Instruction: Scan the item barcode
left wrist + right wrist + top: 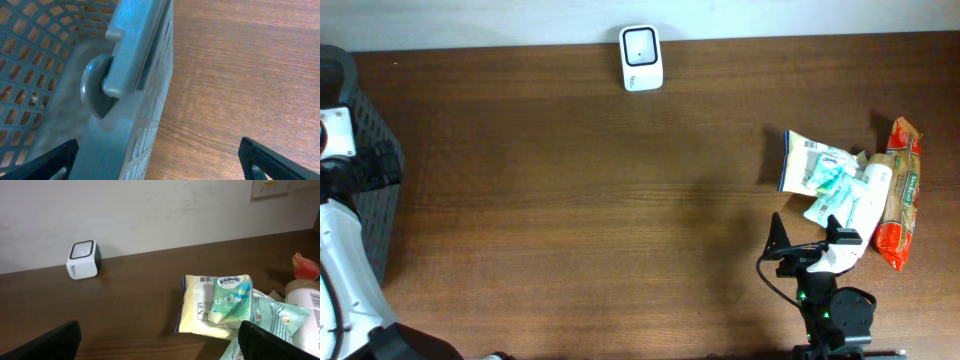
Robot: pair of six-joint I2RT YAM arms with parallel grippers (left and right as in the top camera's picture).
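The white barcode scanner (641, 57) with a dark window stands at the table's far edge; it also shows in the right wrist view (83, 260). A pile of items lies at the right: a yellow-and-white packet (200, 305) with a printed barcode, a green tissue pack (231, 300) on it, a white bottle (865, 195) and an orange-red packet (900, 195). My right gripper (159, 342) is open and empty, well above the table just in front of the pile (810, 245). My left gripper (159, 162) is open and empty, straddling the wall of a grey basket (135, 75).
The grey slotted basket (360, 150) stands at the table's left edge under the left arm. A teal packet (280, 320) lies in the pile beside the bottle. A pale wall runs behind the table's far edge.
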